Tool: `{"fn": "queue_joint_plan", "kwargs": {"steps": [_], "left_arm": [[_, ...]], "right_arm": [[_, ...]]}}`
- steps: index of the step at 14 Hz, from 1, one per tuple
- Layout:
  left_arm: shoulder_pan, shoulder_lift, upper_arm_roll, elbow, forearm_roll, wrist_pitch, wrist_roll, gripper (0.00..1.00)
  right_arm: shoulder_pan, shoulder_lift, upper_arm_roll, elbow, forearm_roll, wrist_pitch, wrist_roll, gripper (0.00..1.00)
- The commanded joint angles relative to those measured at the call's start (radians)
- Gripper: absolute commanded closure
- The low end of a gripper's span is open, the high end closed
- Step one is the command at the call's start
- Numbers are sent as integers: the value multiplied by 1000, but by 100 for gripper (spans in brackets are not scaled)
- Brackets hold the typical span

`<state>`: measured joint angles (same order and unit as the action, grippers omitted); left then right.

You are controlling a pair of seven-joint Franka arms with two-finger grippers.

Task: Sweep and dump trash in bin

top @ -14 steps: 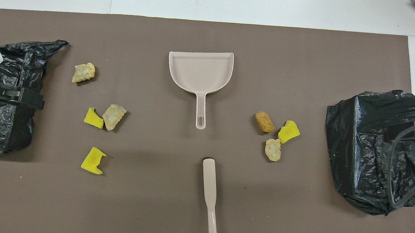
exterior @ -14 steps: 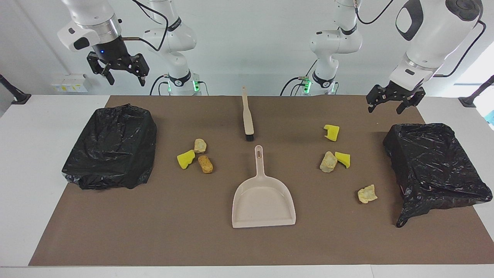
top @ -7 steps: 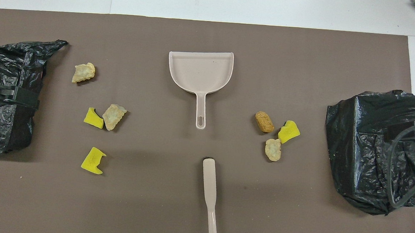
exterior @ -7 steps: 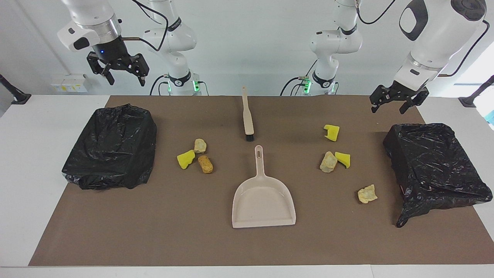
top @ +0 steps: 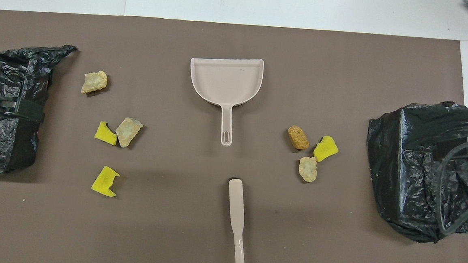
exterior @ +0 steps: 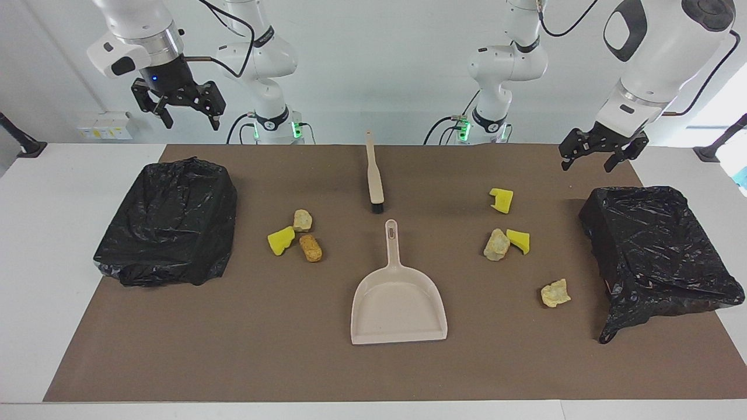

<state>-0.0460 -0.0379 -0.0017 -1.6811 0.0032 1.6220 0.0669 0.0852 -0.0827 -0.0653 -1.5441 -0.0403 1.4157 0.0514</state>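
A: The left gripper (exterior: pixel 599 157) hangs in the air with its jaws spread and nothing between them, over the mat's edge by the black-bagged bin (exterior: pixel 656 251) at the left arm's end. The right gripper (exterior: pixel 187 111) is also wide open and empty, raised above the other black-bagged bin (exterior: pixel 169 224).

B: And the trash?

A: Seven chunks, too lumpy to point anywhere. The brush (exterior: pixel 374 175) lies lengthwise, bristles away from the robots; the dustpan (exterior: pixel 398 297) has its handle toward them.

B: The surface?

A: A brown mat (exterior: pixel 280 326) on a white table, white wall at the robots' end.

B: Trash versus grippers?

A: Four pieces (exterior: pixel 497 244) lie toward the left arm's end, three (exterior: pixel 296 236) toward the right's, all on the mat, well apart from both grippers.
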Motion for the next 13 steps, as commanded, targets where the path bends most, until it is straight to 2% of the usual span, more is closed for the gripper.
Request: {"fn": "queue_joint_plan", "kwargs": {"steps": [1,13], "left_arm": [[3,-2,-3,9,0,-1,-9,0],[-11,-5,-7,0,-3,-14,-4,0]], "right_arm": [[-15,-14,2,-17,20,0,-30,0],[-15,-19,2,-19,20,0,-30,0]]}}
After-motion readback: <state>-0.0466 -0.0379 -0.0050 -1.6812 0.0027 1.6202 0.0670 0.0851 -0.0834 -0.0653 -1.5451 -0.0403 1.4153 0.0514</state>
